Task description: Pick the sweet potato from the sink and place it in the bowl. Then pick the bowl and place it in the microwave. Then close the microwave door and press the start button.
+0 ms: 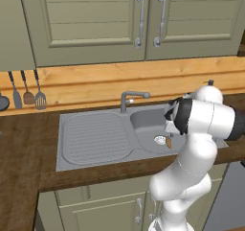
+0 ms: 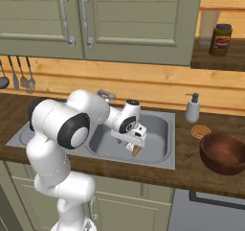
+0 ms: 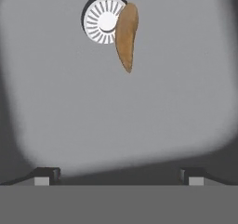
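The arm bends down into the sink (image 2: pixel 160 124) — gripper (image 3: pixel 119 174) wide open, holding nothing, sweet potato (image 3: pixel 126 35) at 12 o'clock beside the drain (image 3: pixel 103 19).

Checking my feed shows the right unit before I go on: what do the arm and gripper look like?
The arm is glossy white with rounded, bulbous links and dark black bands at the joints. Its white wrist carries a round dark cap. The gripper ends in two small dark finger tips with pale grey pads. No cables are visible.
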